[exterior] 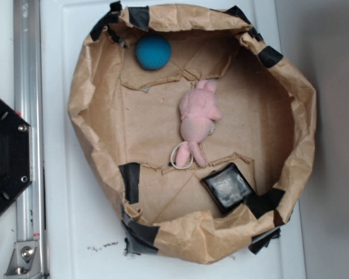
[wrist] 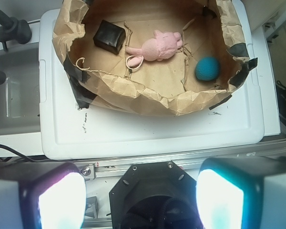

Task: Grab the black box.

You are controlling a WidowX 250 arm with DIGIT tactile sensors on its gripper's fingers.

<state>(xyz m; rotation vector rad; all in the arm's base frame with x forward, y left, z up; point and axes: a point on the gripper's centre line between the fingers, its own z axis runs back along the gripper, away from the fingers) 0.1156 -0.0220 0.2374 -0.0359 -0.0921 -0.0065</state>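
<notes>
Inside the paper nest (exterior: 93,99), the black box (exterior: 227,186) lies corralled near the pink toy (exterior: 198,119); jaws wide open, empty.

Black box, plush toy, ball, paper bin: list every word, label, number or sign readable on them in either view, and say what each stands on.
No readable text in either view.
Black box: glossy and plain, no label visible.
Pink plush toy: no tag or print legible.
Blue ball: plain.
Brown paper bin with black tape patches: no print.
Dark specks on the white surface: too small to tell, probably debris rather than writing.
Fingers: bright and blurred, no marking.
</notes>
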